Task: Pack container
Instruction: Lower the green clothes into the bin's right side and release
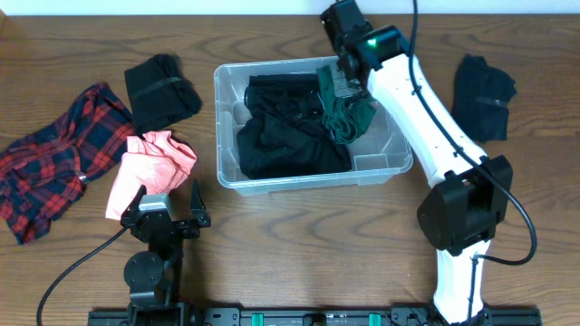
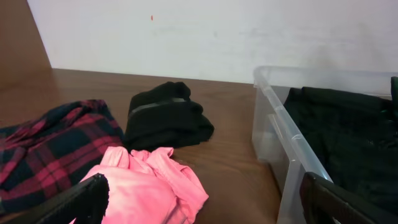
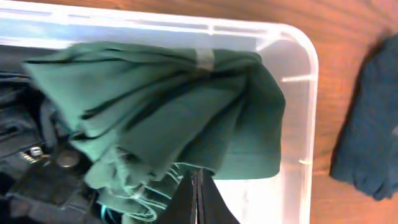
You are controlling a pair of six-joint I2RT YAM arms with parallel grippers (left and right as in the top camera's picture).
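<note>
As the overhead shows, the container [image 1: 220, 136] sits toward the table's [image 1: 299, 254] far edge, a green garment [image 1: 352, 113] inside; the left gripper [image 1: 168, 192] gapes wide near the front edge. Left wrist: pink cloth [image 2: 149, 186] below. Right wrist: the right gripper's [image 3: 196, 177] fingers press together at the green garment.

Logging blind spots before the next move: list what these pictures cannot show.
Right wrist view: whether the shut right hand pinches the green cloth; the tips meet at its edge.
Overhead: that hand's tips, hidden under its own wrist.
Left wrist view: the tub's far end, cut off by the right edge.
Overhead: most of the tub's floor, covered by black clothes.
</note>
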